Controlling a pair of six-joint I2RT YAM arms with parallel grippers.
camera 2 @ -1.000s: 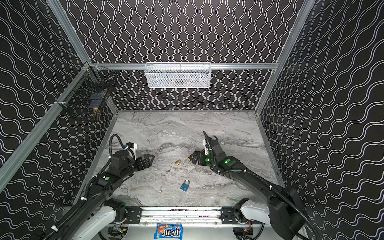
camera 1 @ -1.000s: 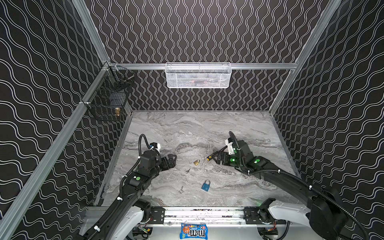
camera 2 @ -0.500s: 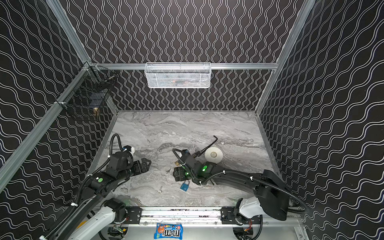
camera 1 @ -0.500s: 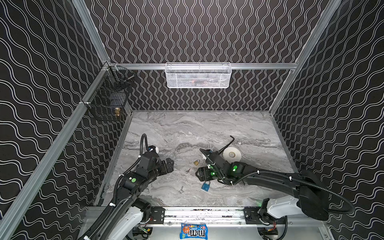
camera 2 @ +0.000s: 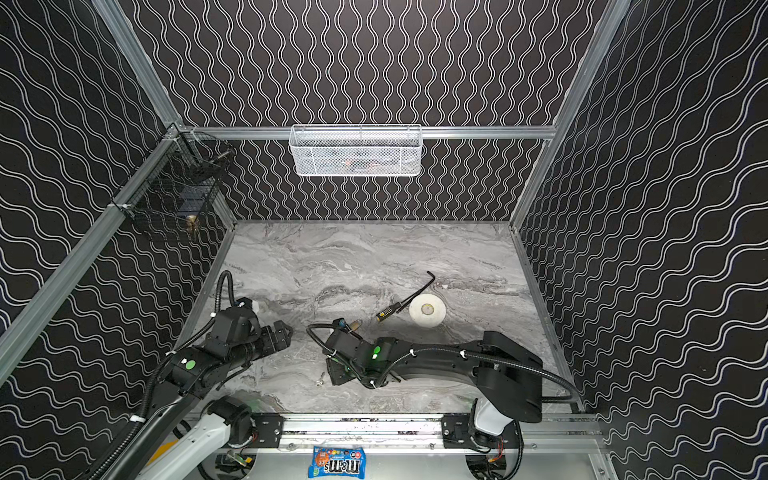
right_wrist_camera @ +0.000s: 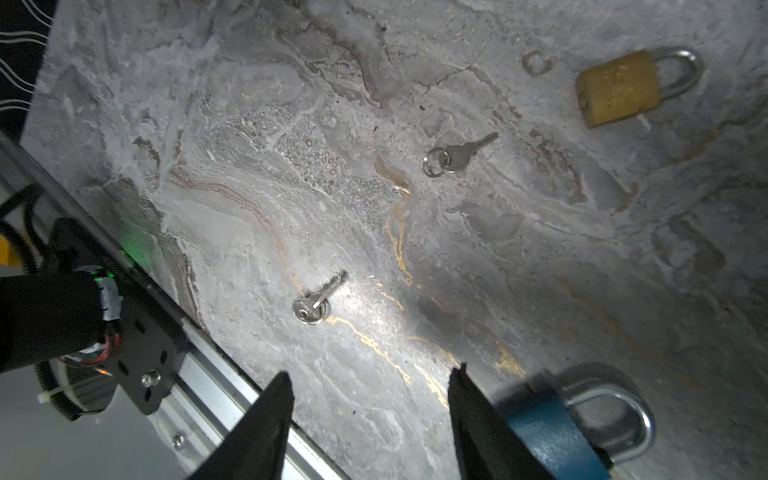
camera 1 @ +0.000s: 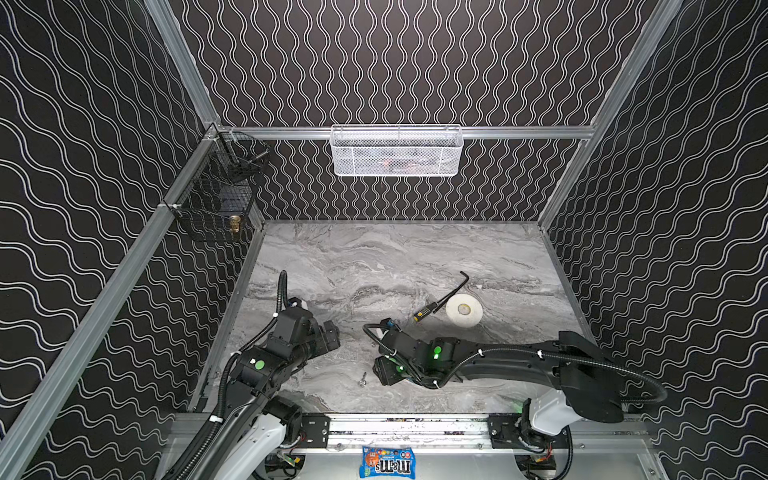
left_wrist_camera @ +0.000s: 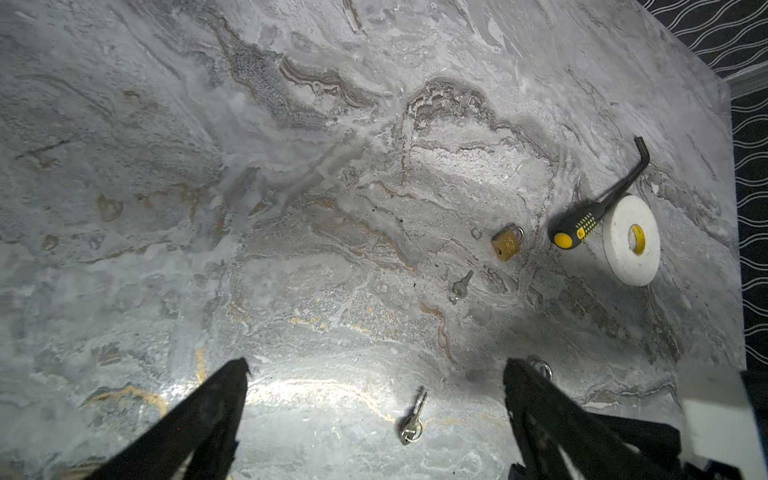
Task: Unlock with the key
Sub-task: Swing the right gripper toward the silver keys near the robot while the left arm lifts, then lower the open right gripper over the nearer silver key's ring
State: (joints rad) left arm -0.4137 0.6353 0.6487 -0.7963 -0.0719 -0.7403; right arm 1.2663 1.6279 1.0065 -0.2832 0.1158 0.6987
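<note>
Two small silver keys lie on the marble table [camera 1: 374,266]. One key [left_wrist_camera: 411,419] [right_wrist_camera: 318,299] [camera 1: 363,379] lies near the front edge, the other key [left_wrist_camera: 459,284] [right_wrist_camera: 457,153] further back. A brass padlock [right_wrist_camera: 623,87] [left_wrist_camera: 507,243] lies shut behind them. A blue padlock [right_wrist_camera: 561,428] lies just outside one finger of my right gripper [right_wrist_camera: 372,386] [camera 1: 382,374], which is open over bare table. In both top views the right arm hides the blue padlock. My left gripper [left_wrist_camera: 376,365] [camera 1: 330,336] stands wide open, with the front key in line with its gap.
A black-and-yellow screwdriver [camera 1: 436,305] and a white tape roll [camera 1: 464,309] lie right of centre. The front rail [right_wrist_camera: 216,386] runs close to my right gripper. A white basket [camera 1: 397,151] and a black wire basket [camera 1: 216,199] hang on the walls.
My right arm swung from the table's middle toward the front, down beside the blue padlock, and its jaws narrowed. The screwdriver and tape roll came into view. The left gripper shifted slightly.
</note>
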